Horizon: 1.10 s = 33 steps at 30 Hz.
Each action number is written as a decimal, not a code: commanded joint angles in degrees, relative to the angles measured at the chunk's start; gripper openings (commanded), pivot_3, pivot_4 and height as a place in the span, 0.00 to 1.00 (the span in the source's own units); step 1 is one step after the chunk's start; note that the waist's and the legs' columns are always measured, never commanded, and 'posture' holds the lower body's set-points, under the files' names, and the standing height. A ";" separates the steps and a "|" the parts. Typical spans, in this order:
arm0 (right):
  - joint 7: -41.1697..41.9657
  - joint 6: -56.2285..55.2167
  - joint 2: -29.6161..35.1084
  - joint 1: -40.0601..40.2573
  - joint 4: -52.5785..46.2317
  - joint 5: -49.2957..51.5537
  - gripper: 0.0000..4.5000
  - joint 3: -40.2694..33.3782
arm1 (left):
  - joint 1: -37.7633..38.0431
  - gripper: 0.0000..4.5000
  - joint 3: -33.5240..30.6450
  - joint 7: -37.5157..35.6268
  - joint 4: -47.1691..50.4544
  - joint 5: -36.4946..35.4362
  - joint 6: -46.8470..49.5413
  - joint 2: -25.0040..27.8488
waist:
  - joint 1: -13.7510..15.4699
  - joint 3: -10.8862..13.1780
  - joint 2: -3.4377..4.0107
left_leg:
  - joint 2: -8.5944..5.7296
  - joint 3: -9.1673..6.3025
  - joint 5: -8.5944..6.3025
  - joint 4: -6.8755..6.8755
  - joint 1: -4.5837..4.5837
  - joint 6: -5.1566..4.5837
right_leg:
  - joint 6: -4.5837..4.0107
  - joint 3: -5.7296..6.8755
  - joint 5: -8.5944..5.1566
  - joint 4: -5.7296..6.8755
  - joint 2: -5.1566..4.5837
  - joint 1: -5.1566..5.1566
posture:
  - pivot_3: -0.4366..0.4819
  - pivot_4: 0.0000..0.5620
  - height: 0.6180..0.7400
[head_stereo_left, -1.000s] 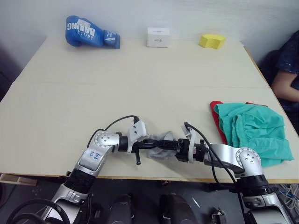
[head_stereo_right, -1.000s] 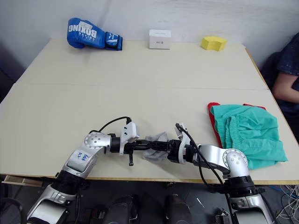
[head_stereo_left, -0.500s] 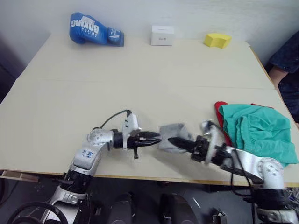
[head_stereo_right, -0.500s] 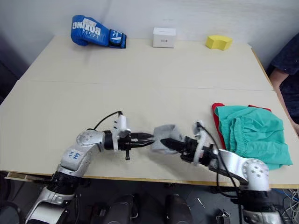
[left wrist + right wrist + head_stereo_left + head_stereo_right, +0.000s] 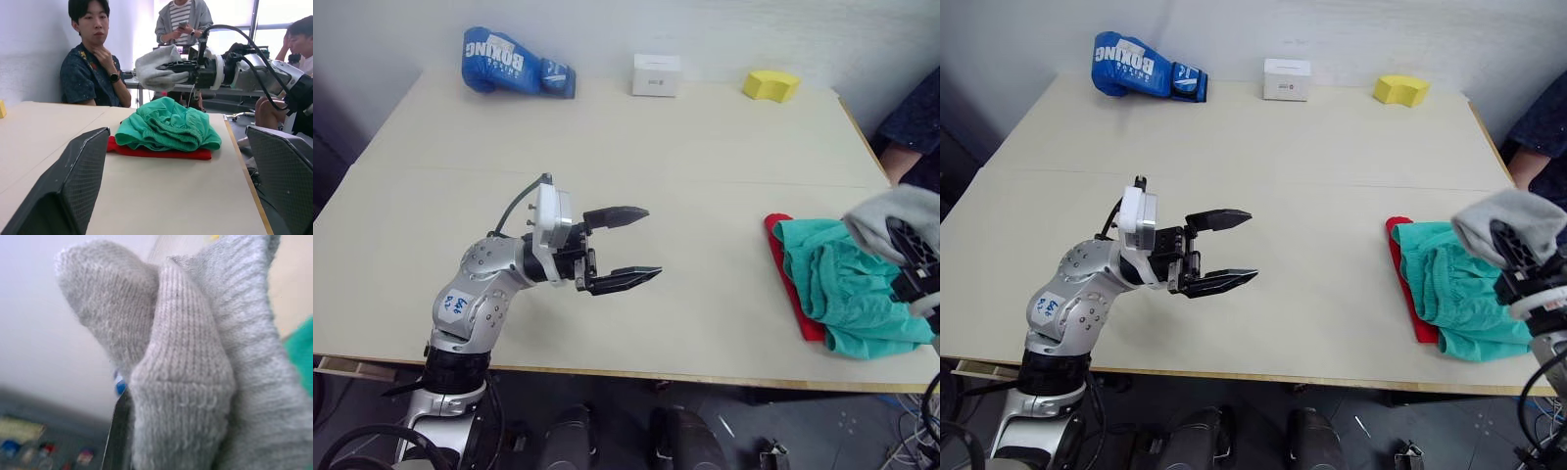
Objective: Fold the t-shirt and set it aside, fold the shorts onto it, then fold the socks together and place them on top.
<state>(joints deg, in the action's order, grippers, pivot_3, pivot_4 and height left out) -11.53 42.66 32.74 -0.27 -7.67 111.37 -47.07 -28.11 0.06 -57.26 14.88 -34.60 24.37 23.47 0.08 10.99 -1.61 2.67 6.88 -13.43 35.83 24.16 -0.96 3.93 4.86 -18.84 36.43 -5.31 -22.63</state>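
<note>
Head views: the right gripper (image 5: 1518, 257) has its fingers clenched on the grey socks (image 5: 1508, 220), held up over the teal shorts (image 5: 1459, 294), which lie below them on the red t-shirt (image 5: 1402, 284) at the bench (image 5: 1312, 166) edge; left gripper (image 5: 1219, 252) well apart, fingers spread and empty. Left wrist view: the socks hang above and just beyond the pile, long axis across; lowering looks next. Right wrist view: sock ribbing wrapped over the fingers.

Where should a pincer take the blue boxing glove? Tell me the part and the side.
Grip the boxing glove at its cuff end, which points toward the white box. It lies on its side along the table's far edge, so come from above, fingers closing across the narrow cuff rather than the bulky padded fist.
</note>
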 commanded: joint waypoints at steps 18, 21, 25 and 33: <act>-7.97 10.90 7.98 5.24 14.30 0.66 0.99 -1.76 | 0.99 1.00 -1.55 -1.28 -1.52 2.33 -3.35 6.00 | 0.10 -0.03 0.45 | -0.01 0.09 -0.07 0.17 0.00 -0.19 | 0.16 -0.27 0.13 -0.06 0.06 0.06 | 0.48 0.27 1.00; 3.08 15.08 15.73 13.49 12.47 -6.94 0.99 -5.58 | 3.29 1.00 -2.94 -2.04 -2.87 3.30 -4.65 8.69 | 0.16 -0.03 0.58 | -0.04 0.11 -0.12 0.06 0.01 -0.25 | 0.17 -0.28 0.13 -0.29 0.02 0.07 | 0.48 0.27 1.00; 31.88 10.17 25.06 26.26 10.70 -28.90 0.99 -9.91 | 7.29 1.00 -5.20 -2.69 -6.25 5.30 -6.21 12.72 | -0.02 -0.04 0.64 | -0.02 0.26 -0.18 0.00 0.01 -0.27 | 0.25 -0.28 0.17 -0.48 0.06 0.05 | 0.48 0.27 1.00; 71.56 -35.07 30.63 25.89 5.44 -71.28 0.99 6.05 | 16.21 1.00 -10.06 -0.31 -13.66 15.23 -17.71 19.57 | -0.78 -0.02 0.60 | 0.29 0.38 -0.38 -0.01 -0.04 0.05 | 0.24 -0.50 0.23 -0.80 0.43 0.05 | 0.48 0.27 1.00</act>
<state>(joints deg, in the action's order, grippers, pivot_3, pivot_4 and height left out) 54.02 17.36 62.48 26.97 0.02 46.93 -44.96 -13.06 -8.18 -58.01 2.32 -22.14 10.39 41.66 -0.70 10.97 -1.02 3.04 7.36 -13.88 35.80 24.06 -0.77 4.11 4.33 -18.58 35.62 -4.84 -22.60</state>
